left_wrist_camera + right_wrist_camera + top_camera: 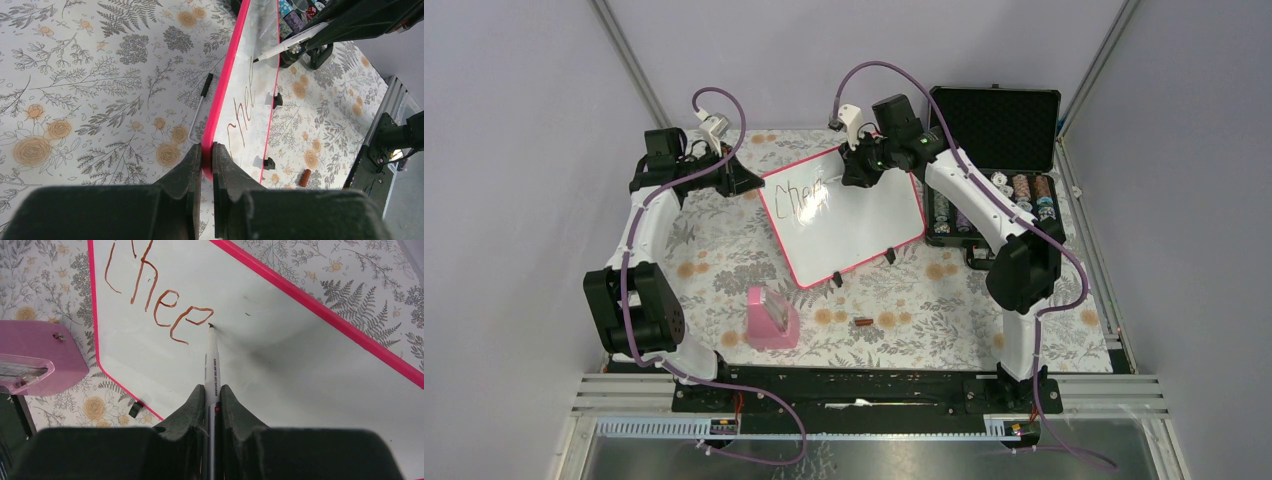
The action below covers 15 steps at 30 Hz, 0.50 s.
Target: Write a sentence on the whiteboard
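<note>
The whiteboard (310,375) lies under and ahead of the right gripper (212,392), whose jaws pinch a marker (212,360), tip at the surface just past the sentence (160,305), so far "Chee". The left gripper (207,150) nips the board's pink frame between tight jaws. If that nip slips, the board could skid and skew the strokes. Bare white lies beyond the tip; the poker chip case (996,125) sits close beside the right arm.

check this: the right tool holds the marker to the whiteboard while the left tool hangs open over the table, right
No: the left tool is shut on the pink frame of the whiteboard, as the left wrist view shows. The right tool does hold the marker to the whiteboard.
</note>
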Motion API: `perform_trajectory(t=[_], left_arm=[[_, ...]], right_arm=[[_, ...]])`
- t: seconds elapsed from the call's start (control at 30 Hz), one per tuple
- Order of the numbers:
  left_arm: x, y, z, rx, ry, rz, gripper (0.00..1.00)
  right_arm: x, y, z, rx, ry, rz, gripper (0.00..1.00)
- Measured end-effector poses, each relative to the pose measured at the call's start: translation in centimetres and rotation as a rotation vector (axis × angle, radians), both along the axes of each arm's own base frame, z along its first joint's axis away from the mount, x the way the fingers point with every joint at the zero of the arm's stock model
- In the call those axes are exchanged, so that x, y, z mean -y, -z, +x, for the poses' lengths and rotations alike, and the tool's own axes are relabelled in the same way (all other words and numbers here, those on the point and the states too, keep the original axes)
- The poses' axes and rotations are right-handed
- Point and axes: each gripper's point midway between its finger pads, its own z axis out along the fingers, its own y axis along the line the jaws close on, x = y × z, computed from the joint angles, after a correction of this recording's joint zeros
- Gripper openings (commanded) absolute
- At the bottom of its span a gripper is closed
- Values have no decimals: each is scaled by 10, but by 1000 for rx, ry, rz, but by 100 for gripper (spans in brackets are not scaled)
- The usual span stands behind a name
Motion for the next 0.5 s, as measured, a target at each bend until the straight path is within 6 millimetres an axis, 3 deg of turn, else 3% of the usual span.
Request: perform_trajectory(t=[0.27,0.5], left_arm=[[0,0,0,0,-1,1,0],[-1,2,2,-1,-12,13,0]], right_arm=[[1,1,0,1,-1,-3,0],[2,15,-7,-34,-12,-13,0]])
